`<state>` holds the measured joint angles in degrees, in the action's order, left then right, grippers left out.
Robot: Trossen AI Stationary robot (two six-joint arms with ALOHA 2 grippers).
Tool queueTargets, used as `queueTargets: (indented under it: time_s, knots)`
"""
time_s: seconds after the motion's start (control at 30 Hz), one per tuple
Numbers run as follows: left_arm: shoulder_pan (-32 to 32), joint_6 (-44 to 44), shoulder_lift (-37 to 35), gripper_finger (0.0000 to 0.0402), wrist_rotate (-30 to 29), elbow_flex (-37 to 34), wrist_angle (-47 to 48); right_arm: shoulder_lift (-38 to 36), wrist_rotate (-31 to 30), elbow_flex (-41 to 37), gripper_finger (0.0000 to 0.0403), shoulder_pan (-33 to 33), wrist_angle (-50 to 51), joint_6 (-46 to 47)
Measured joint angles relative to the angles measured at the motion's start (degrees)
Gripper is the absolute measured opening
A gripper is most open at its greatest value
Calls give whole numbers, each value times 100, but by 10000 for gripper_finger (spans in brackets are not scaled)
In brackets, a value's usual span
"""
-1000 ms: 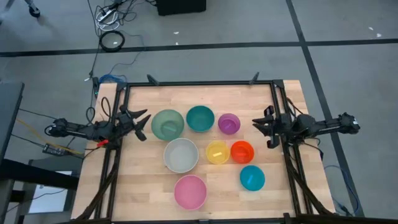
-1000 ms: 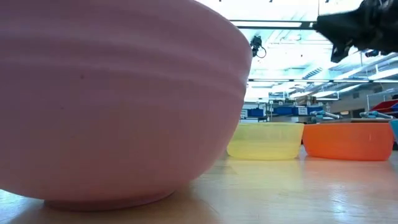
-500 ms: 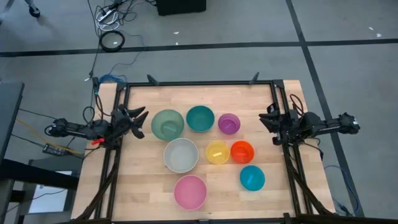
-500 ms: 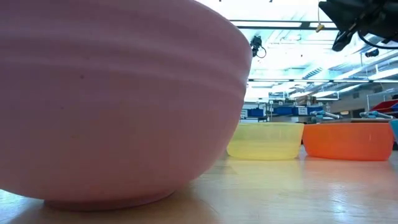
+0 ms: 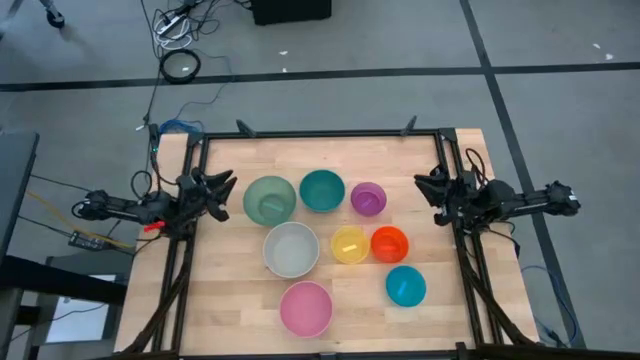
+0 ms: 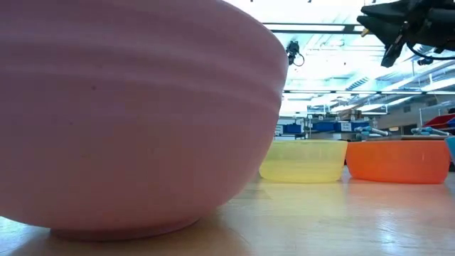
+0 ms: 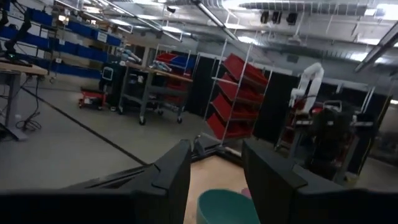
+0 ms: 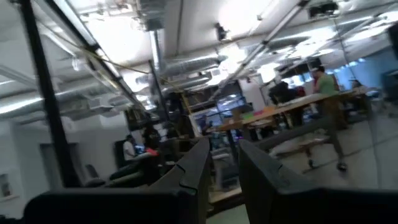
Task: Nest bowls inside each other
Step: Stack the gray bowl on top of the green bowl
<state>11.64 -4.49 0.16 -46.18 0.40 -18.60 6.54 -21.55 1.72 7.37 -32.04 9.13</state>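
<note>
Eight bowls stand apart on their bases on the wooden table: sage green, teal, purple, white-grey, yellow, orange, light blue and pink. My left gripper hovers open at the table's left edge, left of the sage green bowl, with nothing between its fingers. My right gripper hovers open at the right edge, right of the purple bowl, also with nothing between its fingers. The left wrist view shows the teal bowl past the fingers.
Black frame rails run along the table's left and right sides under both arms. Cables lie on the floor beyond the far edge. In the low view the pink bowl fills the foreground, with yellow and orange behind.
Both grippers have tipped their fingers upward and rolled at the wrist while staying at their table edges. In the low view my right gripper now sits higher in the picture. No bowl has moved.
</note>
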Motion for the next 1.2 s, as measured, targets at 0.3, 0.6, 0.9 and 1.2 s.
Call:
queueTargets:
  time_s: [0.3,0.6,0.9,1.2]
  knots:
    - [0,137,-2,152,1038,0,-1403,21,-812,0,73,1,54,-354]
    - [2,144,165,152,1538,384,-1049,26,-90,98,74,1,28,98]
    - [0,89,2592,152,527,3265,3096,2184,-757,2008,75,-3,1283,-798]
    - [-2,-1230,5550,152,679,5993,8345,6578,-1793,5821,75,-126,4899,577]
